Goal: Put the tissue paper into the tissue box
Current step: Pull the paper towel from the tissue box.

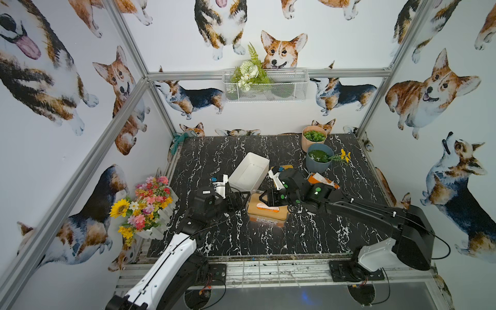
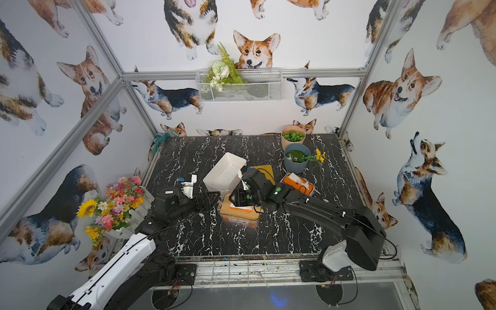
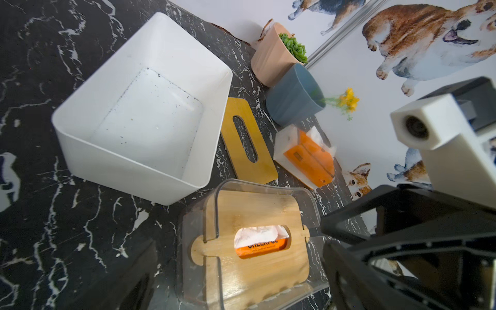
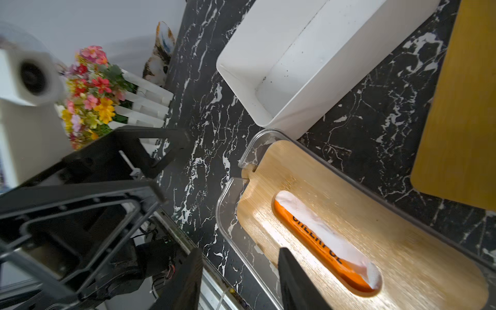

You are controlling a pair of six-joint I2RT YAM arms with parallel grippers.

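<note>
Right wrist view: right gripper [image 4: 240,251] jaws apart astride tissue box [image 4: 225,206] wall, box long axis slanting from upper left to lower right; left gripper [image 4: 171,166] jaws wide apart.

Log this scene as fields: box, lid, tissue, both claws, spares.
box: clear, on table, beside white bin
lid: wooden, on box
tissue: orange pack inside, white sheet showing in slot
left claw: open, beside box, empty
right claw: open over lid, empty
spares: second lid flat on table; second pack near blue pot
</note>
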